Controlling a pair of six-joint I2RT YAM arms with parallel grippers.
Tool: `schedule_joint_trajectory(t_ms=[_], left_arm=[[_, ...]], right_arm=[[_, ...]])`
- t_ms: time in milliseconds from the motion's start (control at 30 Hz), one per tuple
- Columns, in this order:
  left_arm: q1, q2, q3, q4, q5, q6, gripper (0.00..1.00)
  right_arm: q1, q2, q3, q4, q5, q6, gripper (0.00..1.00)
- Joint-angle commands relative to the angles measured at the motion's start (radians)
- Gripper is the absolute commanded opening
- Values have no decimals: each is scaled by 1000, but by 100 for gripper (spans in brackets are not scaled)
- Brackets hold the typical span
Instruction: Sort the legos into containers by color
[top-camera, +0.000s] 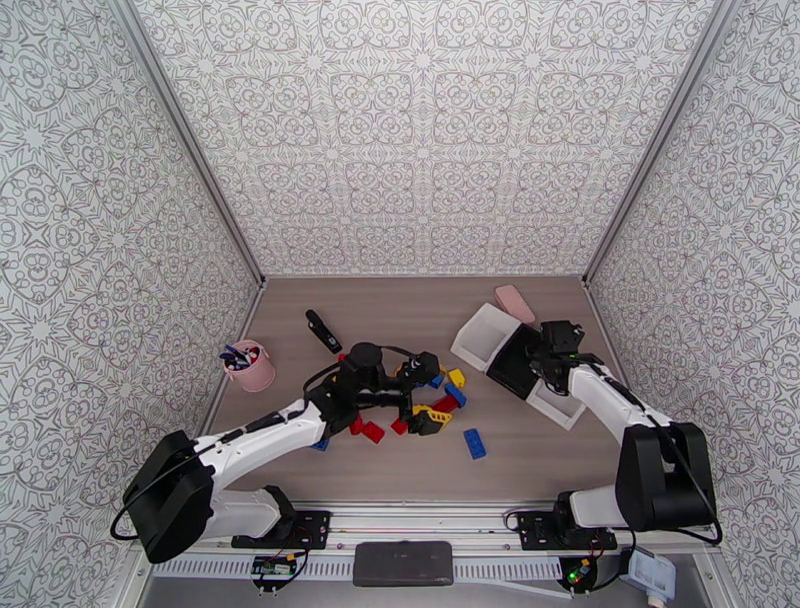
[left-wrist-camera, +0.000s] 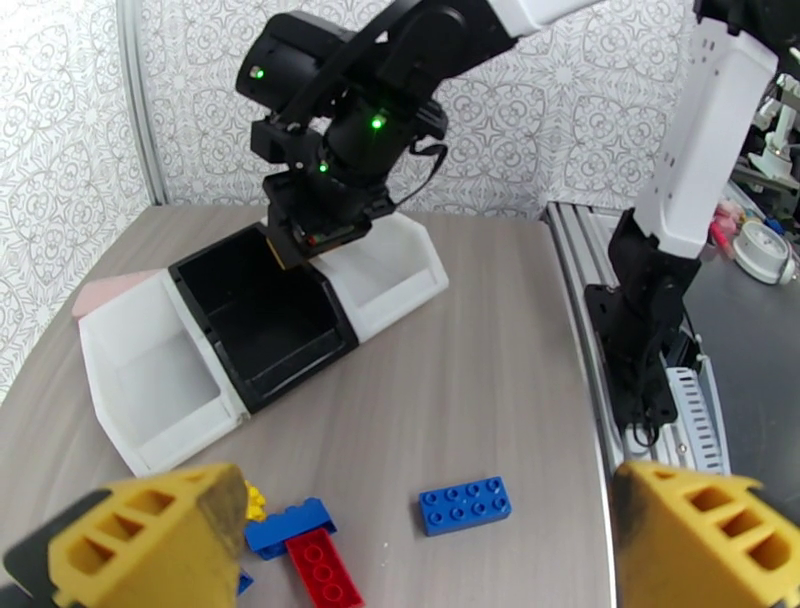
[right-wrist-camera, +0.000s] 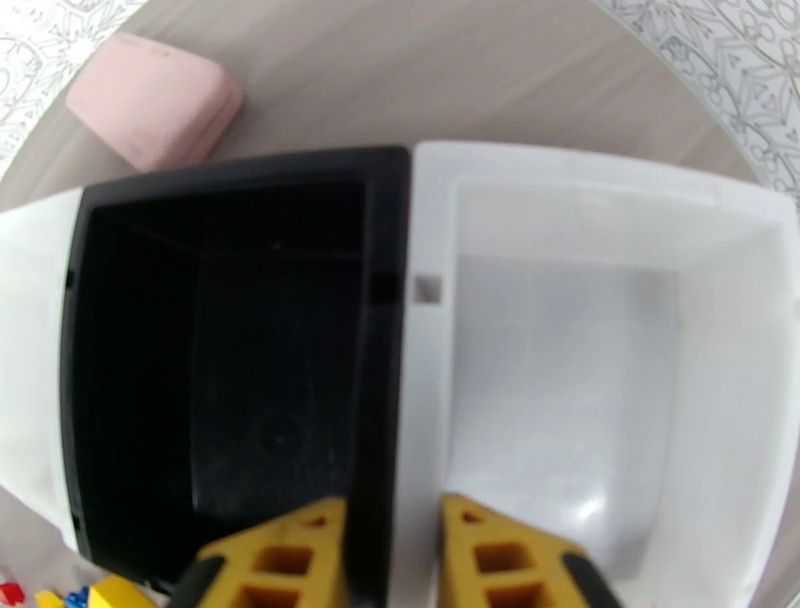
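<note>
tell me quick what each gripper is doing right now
left gripper: open wide, holding nothing.
right gripper: closed on the adjoining walls of the black tray and the white tray beside it.

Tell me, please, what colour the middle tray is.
The middle rectangular tray is black; left wrist view best.

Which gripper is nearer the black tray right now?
Right. The right gripper is closed on the wall of the black tray; the left gripper hangs open above the legos, well apart.
</note>
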Motion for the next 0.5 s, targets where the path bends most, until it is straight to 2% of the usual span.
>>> schedule_joint_trajectory(t_ms=[0, 267, 467], left_arm=[[12, -44, -33, -10, -2, 16, 100], [23, -126, -89, -40, -52, 11, 100], [31, -181, -133, -50, -86, 3, 100]], right_arm=[[50, 47, 93, 56, 24, 21, 25], [168, 246, 292, 78, 19, -15, 26], [228, 387, 434, 102, -42, -90, 28]])
